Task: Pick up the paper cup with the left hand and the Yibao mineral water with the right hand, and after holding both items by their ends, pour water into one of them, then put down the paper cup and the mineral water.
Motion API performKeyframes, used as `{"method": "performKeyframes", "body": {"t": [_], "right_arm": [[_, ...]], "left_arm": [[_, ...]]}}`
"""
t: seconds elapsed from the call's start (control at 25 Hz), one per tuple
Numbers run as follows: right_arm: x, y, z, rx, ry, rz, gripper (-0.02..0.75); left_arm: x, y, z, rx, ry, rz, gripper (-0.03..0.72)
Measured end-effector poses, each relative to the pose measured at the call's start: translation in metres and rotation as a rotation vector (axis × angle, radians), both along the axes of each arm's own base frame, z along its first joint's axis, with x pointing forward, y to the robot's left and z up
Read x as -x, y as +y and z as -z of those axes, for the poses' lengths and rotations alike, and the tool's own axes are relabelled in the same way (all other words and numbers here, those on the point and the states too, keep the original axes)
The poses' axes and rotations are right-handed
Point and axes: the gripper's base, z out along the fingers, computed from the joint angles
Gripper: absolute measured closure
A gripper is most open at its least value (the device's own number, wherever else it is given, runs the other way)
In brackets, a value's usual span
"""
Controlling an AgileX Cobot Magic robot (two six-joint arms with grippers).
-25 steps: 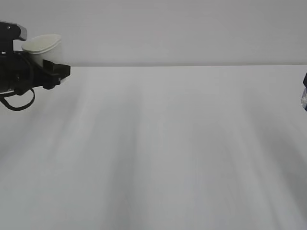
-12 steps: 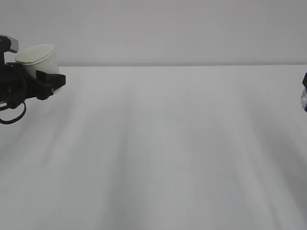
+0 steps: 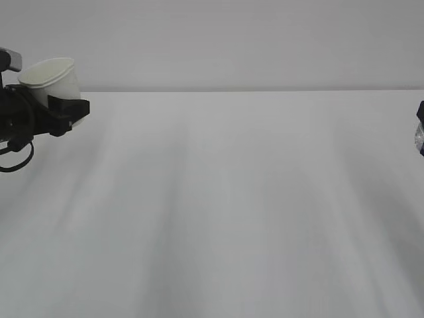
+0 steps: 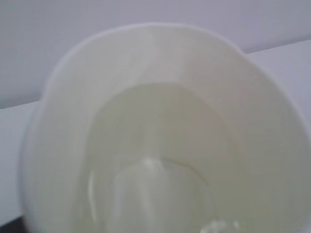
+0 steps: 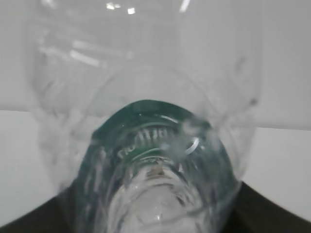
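The white paper cup (image 3: 53, 78) hangs above the table at the far left, tilted with its mouth up and slightly left. My left gripper (image 3: 71, 109) is shut on its lower part. In the left wrist view the paper cup (image 4: 160, 121) fills the frame, showing its pale cream inside and round bottom. The Yibao mineral water (image 5: 155, 145), clear ribbed plastic with a dark green label band, fills the right wrist view, with dark fingers (image 5: 274, 213) on both sides of it. In the exterior view only a dark sliver of my right gripper (image 3: 421, 112) and a clear bit of the bottle (image 3: 419, 137) show at the right edge.
The white table (image 3: 232, 212) stretches between the two arms, with a plain pale wall (image 3: 232, 40) behind it. Nothing else stands in view.
My left gripper has drawn back to the left and slightly down with the paper cup in it. The right gripper's sliver at the edge has not moved.
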Motion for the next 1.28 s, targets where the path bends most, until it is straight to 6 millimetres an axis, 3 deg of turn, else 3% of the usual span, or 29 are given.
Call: {"method": "performKeyframes", "body": {"t": [0.4,0.8,1.28], "right_arm": [[0.0,0.0,0.0,0.0,0.0,0.0,0.348],[0.0,0.001,0.0,0.01,0.001,-0.013,0.348],[0.0,0.001,0.0,0.014,0.001,-0.015,0.348]], "left_arm": [[-0.003,0.001,0.014,0.002,0.024,-0.01,0.274],[-0.008,0.023,0.03,0.017,0.041,-0.062,0.275],[-0.011,0.026,0.046,-0.034,0.029,-0.066,0.275]]}}
